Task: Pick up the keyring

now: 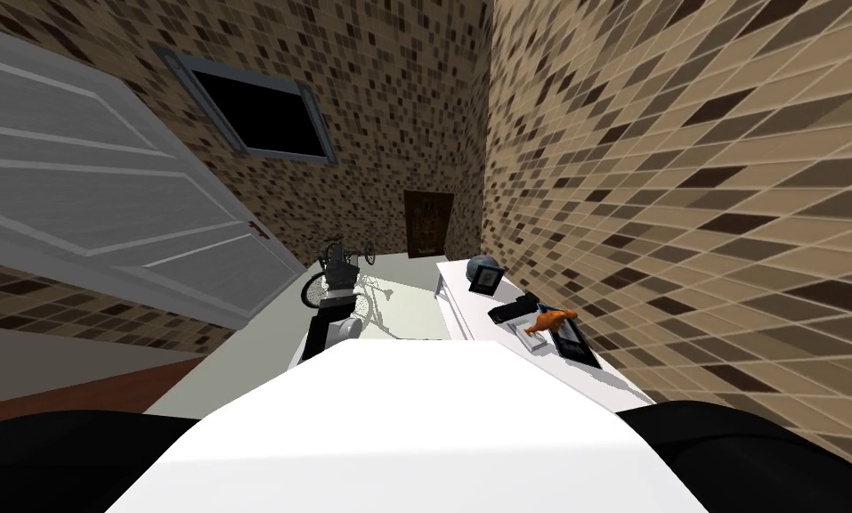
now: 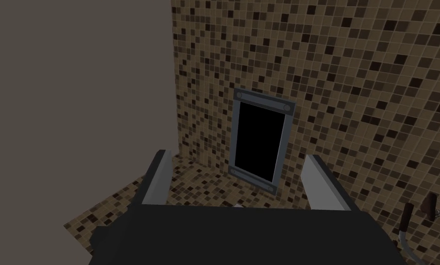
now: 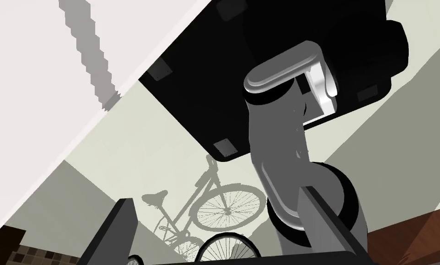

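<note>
One bicycle [image 1: 316,289], one white door [image 1: 103,205], one brown door [image 1: 428,224], one grey-framed window [image 1: 259,111].

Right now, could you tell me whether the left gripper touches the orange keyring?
Apart. In the head view the orange keyring lies on the white table; the left wrist view shows the left gripper open, nothing between its fingers.

My left tool [image 2: 236,158] faced a tiled wall [image 2: 352,69], fingers spread apart, a bicycle handlebar [image 2: 406,220] beside it.
</note>
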### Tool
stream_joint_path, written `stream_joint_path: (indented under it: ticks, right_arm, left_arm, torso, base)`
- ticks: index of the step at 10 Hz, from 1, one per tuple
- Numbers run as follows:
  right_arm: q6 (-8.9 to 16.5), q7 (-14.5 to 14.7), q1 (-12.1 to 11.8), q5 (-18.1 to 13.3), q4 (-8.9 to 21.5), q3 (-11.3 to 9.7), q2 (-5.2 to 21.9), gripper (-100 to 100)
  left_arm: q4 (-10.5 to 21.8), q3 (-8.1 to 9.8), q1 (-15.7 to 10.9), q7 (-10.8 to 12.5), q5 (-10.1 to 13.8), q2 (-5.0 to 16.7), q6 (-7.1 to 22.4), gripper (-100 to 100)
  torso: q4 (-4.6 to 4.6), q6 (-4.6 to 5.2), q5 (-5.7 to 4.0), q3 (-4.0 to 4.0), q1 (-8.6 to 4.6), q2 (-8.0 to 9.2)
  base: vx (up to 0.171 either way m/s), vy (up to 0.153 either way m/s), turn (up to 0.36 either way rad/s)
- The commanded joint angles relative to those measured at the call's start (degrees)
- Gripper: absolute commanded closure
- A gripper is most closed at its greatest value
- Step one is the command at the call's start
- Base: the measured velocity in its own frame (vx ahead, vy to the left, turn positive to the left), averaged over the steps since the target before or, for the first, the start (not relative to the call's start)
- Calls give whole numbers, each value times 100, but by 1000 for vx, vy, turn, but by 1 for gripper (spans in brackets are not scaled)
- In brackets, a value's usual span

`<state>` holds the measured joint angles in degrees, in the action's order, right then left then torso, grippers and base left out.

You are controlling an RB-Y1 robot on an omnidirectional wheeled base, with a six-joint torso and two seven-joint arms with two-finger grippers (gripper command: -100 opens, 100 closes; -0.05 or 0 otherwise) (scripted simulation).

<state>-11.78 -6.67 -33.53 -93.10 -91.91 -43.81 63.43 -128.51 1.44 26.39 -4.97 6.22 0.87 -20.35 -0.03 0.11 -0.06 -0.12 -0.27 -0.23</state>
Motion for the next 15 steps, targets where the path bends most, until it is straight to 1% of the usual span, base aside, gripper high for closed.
stream_joint_path:
  ticks: [1,3,4,5,6,7,8,10,12,13,14,15]
  right_arm:
    - [35,-227,-88,-286,-79,-14,172,-100]
    - [35,-227,-88,-462,-79,-14,172,-100]
    - [64,-254,-127,-651,47,-74,273,-100]
    - [64,-254,-127,-745,47,-74,273,-100]
    - [92,-278,-162,-902,166,-128,360,-100]
    - [118,-300,-193,-1158,276,-175,434,-100]
    - [118,-300,-193,-960,276,-175,434,-100]
    - [118,-300,-193,-1251,276,-175,434,-100]
    - [165,-337,-242,-1673,473,-251,547,-100]
    - [165,-337,-242,-1673,473,-251,547,-100]
    - [205,-363,-274,-1981,631,-305,623,-100]
    - [220,-372,-285,-2121,692,-324,648,-100]
  left_arm:
    - [0,0,0,0,0,0,0,0]
    - [0,1,1,0,0,0,0,0]
    - [0,0,1,0,0,0,0,0]
    - [0,0,0,0,0,0,0,0]
    - [0,0,1,0,0,0,0,0]
    - [0,0,1,0,0,0,0,0]
    - [0,0,0,0,0,0,0,0]
    - [0,1,1,0,0,0,0,0]
    - [0,0,0,0,0,0,0,0]
    - [0,0,0,0,0,0,0,0]
    - [0,1,1,0,0,0,0,0]
    - [0,1,1,0,0,0,0,0]
  torso:
    - [0,0,0,0,0,0]
    - [1,4,1,2,8,4]
    - [2,4,3,5,16,10]
    - [2,0,3,4,14,8]
    - [1,3,2,3,9,6]
    - [0,2,1,0,5,0]
    - [-1,-1,-1,-2,-4,-4]
    - [1,5,1,3,9,5]
    - [2,2,3,5,14,10]
    - [1,1,1,2,4,3]
    - [1,5,0,1,4,2]
    - [-1,2,0,-2,-2,-4]
  base:
    - [38,-44,85]
    - [10,-11,-8]
    - [15,-8,169]
    - [21,-24,90]
    - [40,-34,101]
    - [43,-51,217]
    - [31,-49,104]
    - [8,-12,-17]
    - [18,-26,142]
    - [28,-42,67]
    - [50,-52,126]
    - [58,-64,152]
